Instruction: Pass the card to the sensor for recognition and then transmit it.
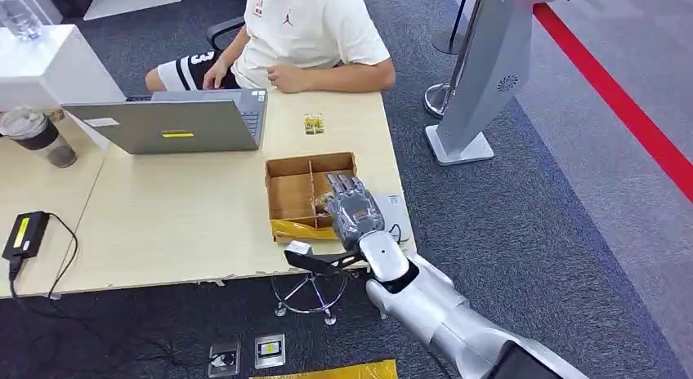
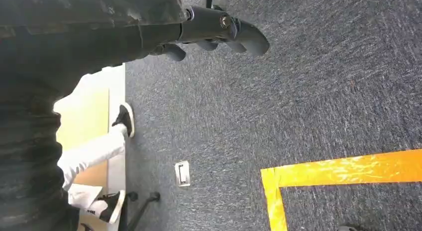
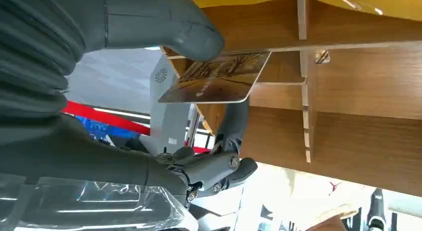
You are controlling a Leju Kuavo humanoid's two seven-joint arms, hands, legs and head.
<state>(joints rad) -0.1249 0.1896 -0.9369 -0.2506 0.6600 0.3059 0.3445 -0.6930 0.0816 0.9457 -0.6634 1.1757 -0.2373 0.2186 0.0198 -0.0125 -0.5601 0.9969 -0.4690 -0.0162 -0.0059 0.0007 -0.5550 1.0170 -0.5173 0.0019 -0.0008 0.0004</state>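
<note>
Here we reached our right hand into the divided wooden box on the table, thumb and a finger pinching a card just over its compartments, which looked bare. We judged the card light, stiff and slick, best held by its edge. Our left hand hung over carpet, fingers curled, holding nothing.

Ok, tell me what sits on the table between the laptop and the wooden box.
In the head view, bare tabletop separates the laptop from the wooden box; a small yellowish object stands off to the side, beyond the box.
</note>
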